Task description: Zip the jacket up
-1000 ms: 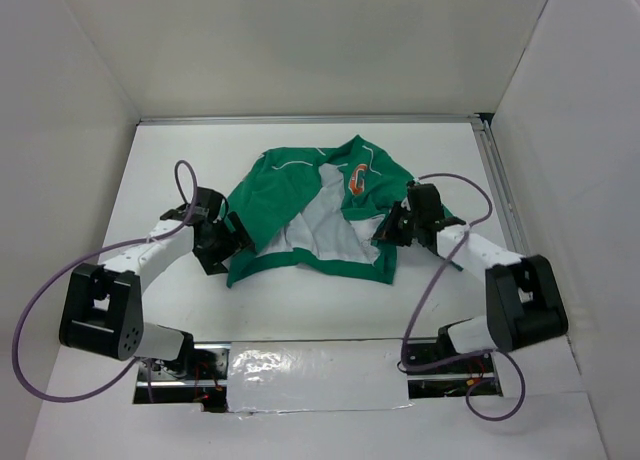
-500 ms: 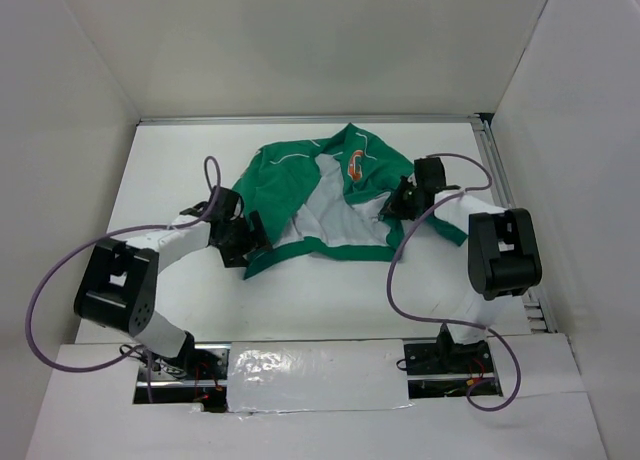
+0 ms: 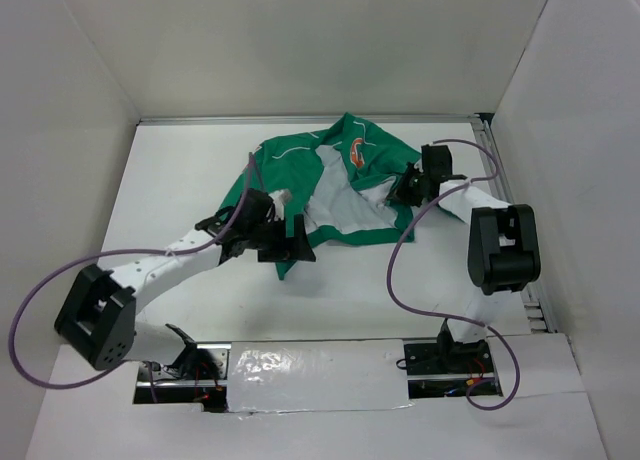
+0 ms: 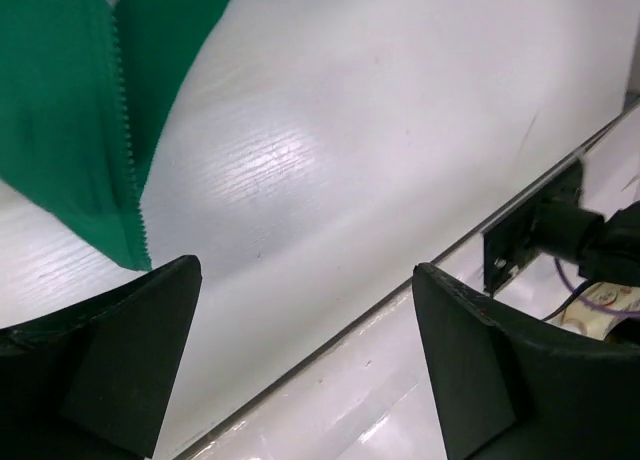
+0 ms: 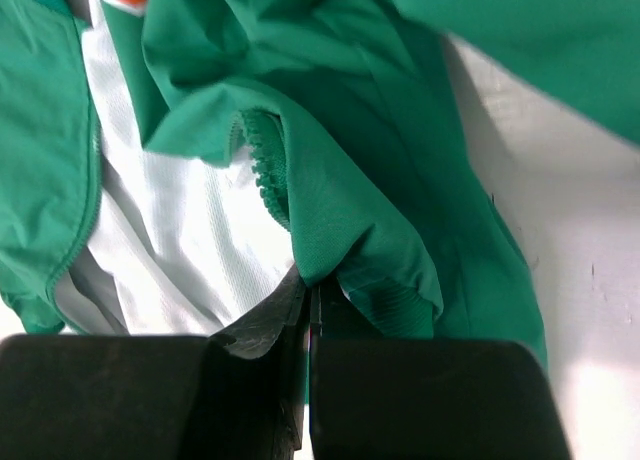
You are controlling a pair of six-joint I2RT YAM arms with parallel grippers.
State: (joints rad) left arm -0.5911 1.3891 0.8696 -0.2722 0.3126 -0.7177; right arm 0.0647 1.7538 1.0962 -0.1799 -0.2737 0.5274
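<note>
The green jacket (image 3: pixel 285 170) lies open and bunched at the table's middle back. Its white lining (image 3: pixel 340 208) and orange letter patch (image 3: pixel 357 152) face up. My right gripper (image 3: pixel 405 190) is shut on a fold of the jacket's front edge (image 5: pixel 380 210), just below a curl of green zipper teeth (image 5: pixel 265 170). My left gripper (image 3: pixel 295 242) is open and empty over bare table at the jacket's near hem. In the left wrist view (image 4: pixel 305 270) a green flap (image 4: pixel 60 110) with a row of zipper teeth (image 4: pixel 125 150) hangs at the upper left, outside the jaws.
A metal rail (image 3: pixel 500 180) runs along the table's right side. White walls enclose the back and both sides. The table's front edge and a black cable bracket (image 4: pixel 540 230) lie just ahead of my left gripper. Purple cables (image 3: pixel 420 250) loop off both arms.
The jacket has been dragged back and to the right and has bunched up. My left gripper swung right along the near hem to the middle. My right gripper moved back with the fabric.
</note>
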